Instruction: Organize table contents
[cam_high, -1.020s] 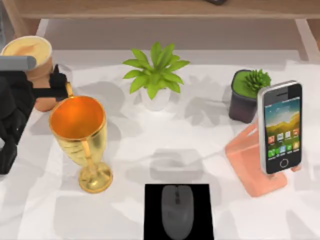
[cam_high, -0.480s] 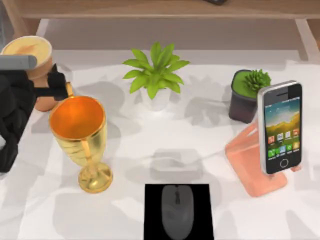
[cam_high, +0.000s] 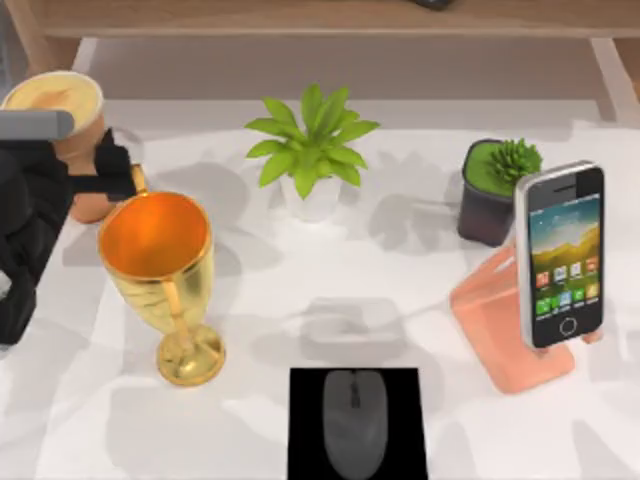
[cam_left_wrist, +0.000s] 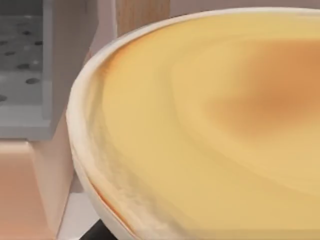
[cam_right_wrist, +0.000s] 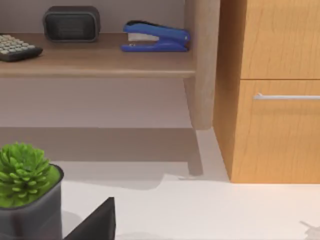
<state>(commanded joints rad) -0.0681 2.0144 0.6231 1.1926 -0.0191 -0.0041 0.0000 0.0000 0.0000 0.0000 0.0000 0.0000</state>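
Paper cup (cam_high: 62, 120), orange with cream top, stands at the table's (cam_high: 300, 290) far left corner; the left wrist view looks at its top (cam_left_wrist: 210, 125) from very close. Left gripper (cam_high: 112, 165) sits against the cup's right side; black fingers (cam_high: 118, 160) visible, but cannot tell whether they grip it. Gold goblet (cam_high: 160, 270) just in front of the cup. Mouse (cam_high: 354, 422) lies on a black pad (cam_high: 305, 395) at the near edge, centre. Phone (cam_high: 560, 255) leans upright on a pink stand (cam_high: 505, 325) at right. Leafy plant (cam_high: 310, 140) back centre, dark-potted plant (cam_high: 495, 185) beside the phone.
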